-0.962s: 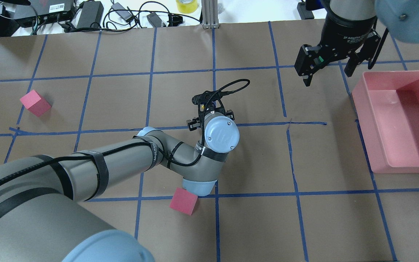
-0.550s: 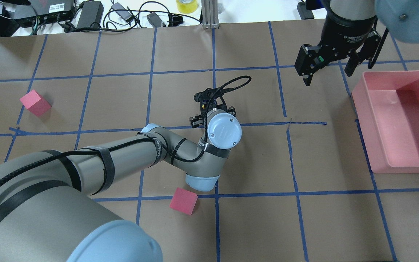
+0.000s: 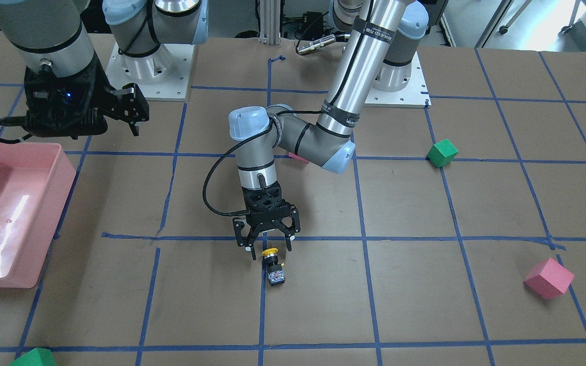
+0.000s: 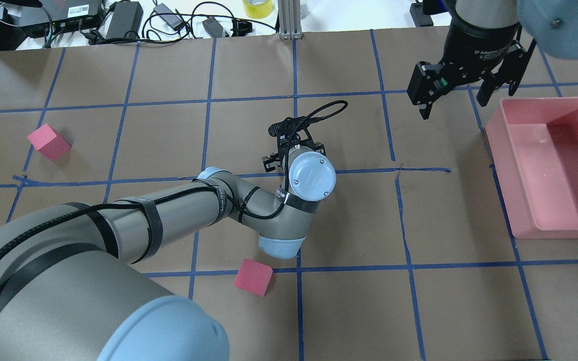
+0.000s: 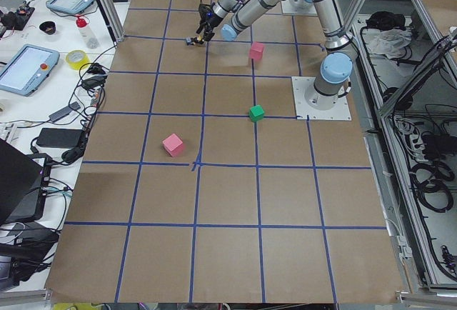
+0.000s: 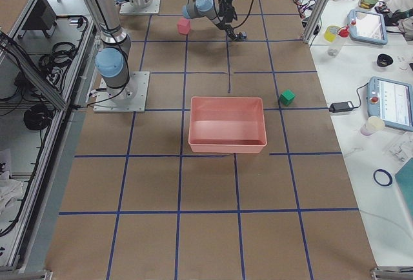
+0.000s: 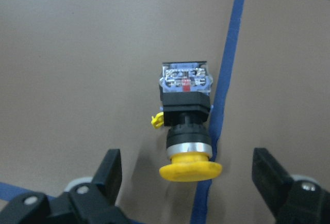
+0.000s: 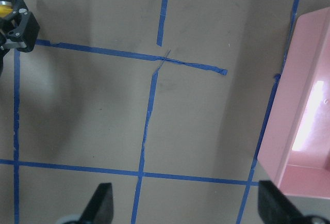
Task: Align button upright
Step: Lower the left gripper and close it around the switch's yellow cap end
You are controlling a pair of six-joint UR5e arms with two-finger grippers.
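The button (image 7: 186, 115) lies on its side on the brown paper beside a blue tape line. Its yellow cap points toward my left gripper and its silvery-blue contact block points away. In the front view the button (image 3: 274, 268) sits just in front of my left gripper (image 3: 268, 247), which points down at a slant, open and empty, its fingers (image 7: 111, 172) on either side of the cap and apart from it. In the overhead view the left wrist (image 4: 311, 173) hides the button. My right gripper (image 4: 452, 103) hangs open and empty near the pink bin.
A pink bin (image 4: 499, 150) stands at the table's right side. Pink cubes lie near the left elbow (image 4: 253, 277) and at the far left (image 4: 48, 141). Green cubes show in the front view (image 3: 442, 152) and at its bottom edge (image 3: 33, 357).
My left wrist has shifted slightly to the right and away from the robot, uncovering the near pink cube. The gripper stays open. The right arm has hardly moved.
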